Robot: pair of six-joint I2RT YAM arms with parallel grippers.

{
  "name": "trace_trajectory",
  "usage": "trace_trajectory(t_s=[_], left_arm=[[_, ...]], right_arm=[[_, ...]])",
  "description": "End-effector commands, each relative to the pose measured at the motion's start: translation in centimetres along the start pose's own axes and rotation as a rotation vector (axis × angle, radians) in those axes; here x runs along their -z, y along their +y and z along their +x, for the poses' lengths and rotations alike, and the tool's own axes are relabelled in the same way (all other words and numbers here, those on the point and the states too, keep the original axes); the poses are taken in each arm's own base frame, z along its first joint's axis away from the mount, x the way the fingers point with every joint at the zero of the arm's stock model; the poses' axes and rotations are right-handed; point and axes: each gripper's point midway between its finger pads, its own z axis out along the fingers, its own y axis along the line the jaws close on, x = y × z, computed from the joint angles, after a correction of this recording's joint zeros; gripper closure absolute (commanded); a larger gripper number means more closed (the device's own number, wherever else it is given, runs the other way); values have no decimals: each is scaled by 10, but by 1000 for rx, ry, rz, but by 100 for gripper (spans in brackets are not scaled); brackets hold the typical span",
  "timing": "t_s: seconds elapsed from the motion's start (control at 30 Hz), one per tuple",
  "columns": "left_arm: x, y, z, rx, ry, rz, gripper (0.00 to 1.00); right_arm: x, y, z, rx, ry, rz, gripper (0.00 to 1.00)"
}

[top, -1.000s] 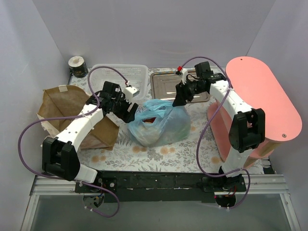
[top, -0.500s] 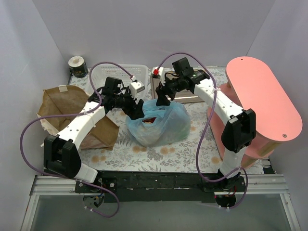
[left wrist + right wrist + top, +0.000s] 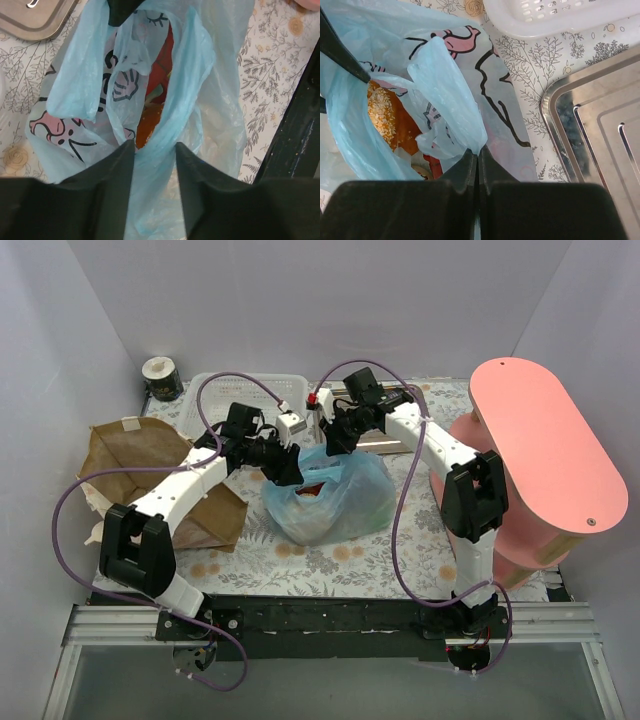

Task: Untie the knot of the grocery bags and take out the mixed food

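While the light-blue plastic bag point(image 3: 335, 498) sat mid-way along the bench point(image 3: 250, 560), flimsy and slippery-looking, the right pincer point(image 3: 477, 156) clamped one handle point(image 3: 447, 95) and the left pincer point(image 3: 152, 150) gaped around another strip; the handles seemed the safest hold.

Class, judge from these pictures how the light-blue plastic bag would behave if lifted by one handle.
Probably floppy: the light-blue bag is thin, wrinkled film, and its handle crumples limply in the shut right gripper. Likely bottom-heavy, since food sits in its base. The film may stretch under load.
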Motion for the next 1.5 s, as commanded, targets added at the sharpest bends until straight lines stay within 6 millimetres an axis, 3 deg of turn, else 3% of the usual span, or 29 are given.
trace_trajectory(t_s=[0.0, 0.03, 0.07, 0.13, 0.23, 0.3, 0.4, 0.43, 0.47, 0.5, 0.6, 0.67, 0.77, 0.9, 0.97, 1.0, 1.03, 1.07, 1.13, 1.17, 1.2, 1.27, 1.3, 1.37, 1.47], left_arm=[[2, -12, -19, 1, -63, 48, 71], [7, -15, -25, -10, -78, 42, 90], [11, -15, -29, -18, -85, 26, 100], [26, -8, -37, -39, -95, -54, 100], [82, 0, -90, -51, -275, -233, 100], [126, -4, -126, -105, -396, -360, 100], [157, -6, -149, -63, -458, -450, 100], [162, -6, -153, -16, -479, -464, 100], [162, -10, -153, 11, -474, -444, 100], [160, -14, -155, 27, -474, -413, 100], [155, -29, -141, 28, -445, -349, 100], [148, -29, -116, 37, -411, -359, 100], [150, -38, -79, -2, -361, -373, 100], [151, -34, -27, 33, -268, -451, 100], [154, -30, -13, 56, -242, -502, 100], [156, -29, -14, 56, -248, -514, 94], [160, -29, -20, 49, -266, -526, 75], [165, -32, -38, 24, -312, -523, 41], [171, -37, -64, -11, -364, -498, 26], [164, -38, -78, -28, -376, -451, 19], [174, -45, -103, -59, -427, -434, 17], [171, -52, -126, -80, -458, -363, 14], [166, -51, -139, -71, -464, -328, 14], [157, -60, -153, -81, -478, -233, 12], [139, -62, -163, -94, -461, -125, 11]], right_arm=[[50, 2, -47, 13, -141, 74, 99], [63, 9, -50, 1, -162, 76, 99], [73, 13, -52, -12, -183, 67, 99], [99, 25, -62, -38, -222, 71, 99], [140, 41, -81, -3, -268, 79, 99], [166, 38, -94, 7, -307, 127, 99], [199, 34, -99, -89, -420, 111, 99], [224, 36, -107, -137, -522, 88, 99], [227, 39, -103, -158, -546, 62, 99], [215, 40, -84, -207, -525, 35, 99], [206, 51, -60, -204, -457, 14, 99], [197, 53, -43, -234, -397, -7, 99], [192, 56, -33, -258, -367, -25, 99], [187, 64, -21, -284, -361, -39, 97], [183, 68, -16, -302, -352, -58, 75], [184, 67, -17, -303, -353, -55, 59], [186, 63, -18, -302, -353, -28, 45], [195, 59, -31, -270, -379, 1, 40], [210, 47, -49, -199, -421, 79, 23], [227, 46, -69, -132, -464, 119, 23], [237, 44, -81, -81, -484, 149, 23], [251, 54, -108, 81, -496, 217, 23], [252, 60, -111, 129, -485, 228, 23], [243, 78, -117, 245, -448, 249, 24], [224, 110, -110, 343, -415, 223, 30]])
